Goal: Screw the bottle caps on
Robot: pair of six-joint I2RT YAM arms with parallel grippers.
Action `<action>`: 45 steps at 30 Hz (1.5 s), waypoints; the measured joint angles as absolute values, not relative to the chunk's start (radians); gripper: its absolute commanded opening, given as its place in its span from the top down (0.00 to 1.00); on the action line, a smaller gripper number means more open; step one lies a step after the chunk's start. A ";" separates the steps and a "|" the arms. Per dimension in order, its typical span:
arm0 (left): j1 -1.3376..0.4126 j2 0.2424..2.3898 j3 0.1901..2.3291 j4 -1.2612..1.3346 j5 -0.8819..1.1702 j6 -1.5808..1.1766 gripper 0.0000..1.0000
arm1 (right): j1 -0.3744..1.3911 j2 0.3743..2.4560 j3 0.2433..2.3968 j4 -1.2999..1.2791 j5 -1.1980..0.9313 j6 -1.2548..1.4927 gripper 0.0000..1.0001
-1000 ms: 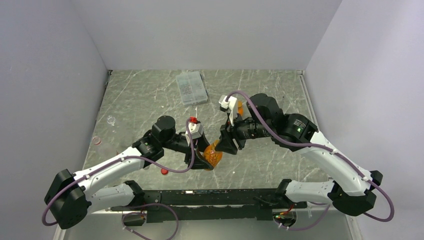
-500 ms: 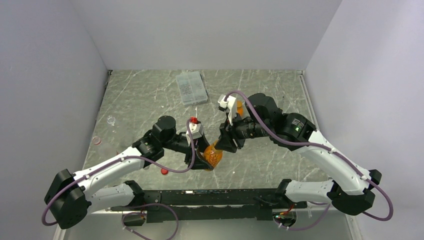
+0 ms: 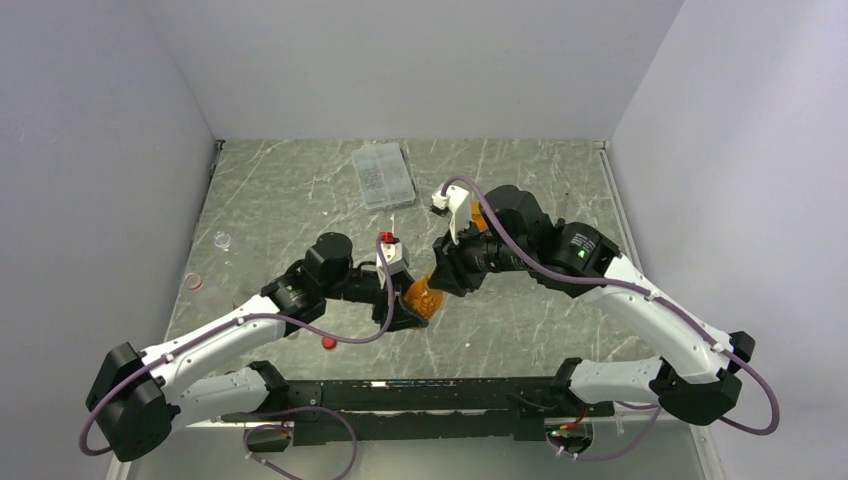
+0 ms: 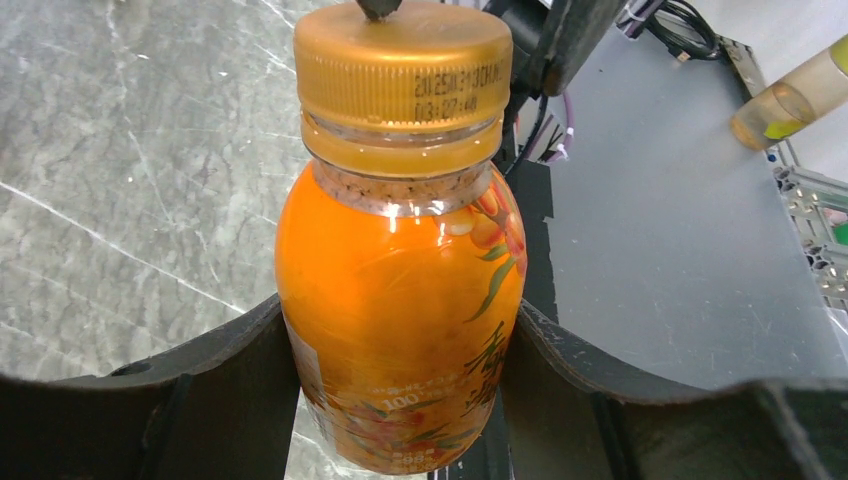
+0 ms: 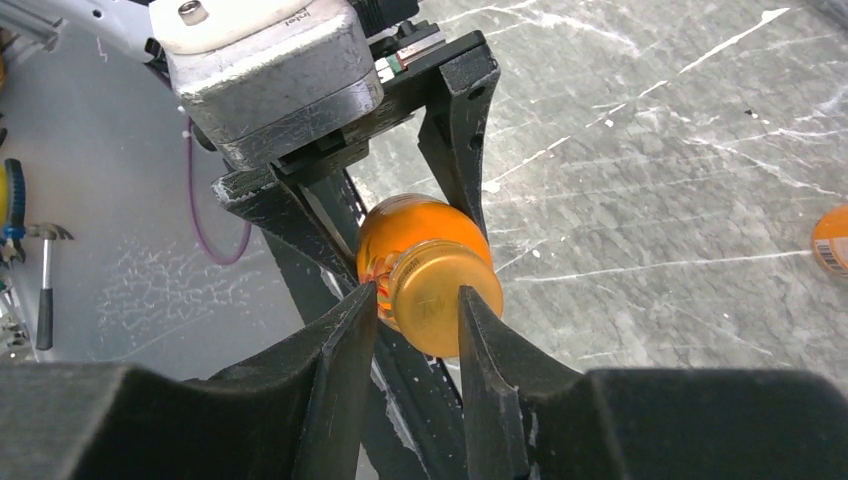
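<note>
Right arm has edged leftward. Its wrist and cable loop sit farther left and farther from the near side than a second ago. Right gripper [image 3: 437, 278] has closed in tighter over the orange cap [image 5: 440, 295]. Orange bottle [image 3: 421, 299] has shifted slightly away from the near side and shows shorter from above. Left gripper [image 3: 403, 315] has moved with it.

A robotics lab test cell: plain walls [image 3: 400, 60] box in a marble-patterned table [image 3: 280, 190], a left arm [image 3: 220, 335] and right arm [image 3: 660, 310] trail cables, and a hammer [image 5: 44, 290] lies off the table.
</note>
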State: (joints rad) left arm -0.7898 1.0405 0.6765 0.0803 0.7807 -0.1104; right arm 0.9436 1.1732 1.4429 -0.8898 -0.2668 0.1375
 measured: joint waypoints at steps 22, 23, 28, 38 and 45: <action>-0.789 1.036 0.685 0.109 0.736 -0.098 1.00 | 0.966 1.168 1.514 -0.901 -0.243 0.169 0.55; -0.789 1.036 0.685 0.109 0.736 -0.098 1.00 | 0.966 1.168 1.515 -0.902 -0.242 0.169 0.55; -0.789 1.036 0.685 0.109 0.736 -0.098 1.00 | 0.966 1.163 1.526 -0.907 -0.233 0.170 0.50; -0.789 1.036 0.685 0.109 0.736 -0.098 1.00 | 0.966 1.138 1.541 -0.919 -0.165 0.191 0.13; -0.789 1.021 0.685 0.117 0.745 -0.099 1.00 | 0.966 1.113 1.528 -0.916 -0.146 0.194 0.05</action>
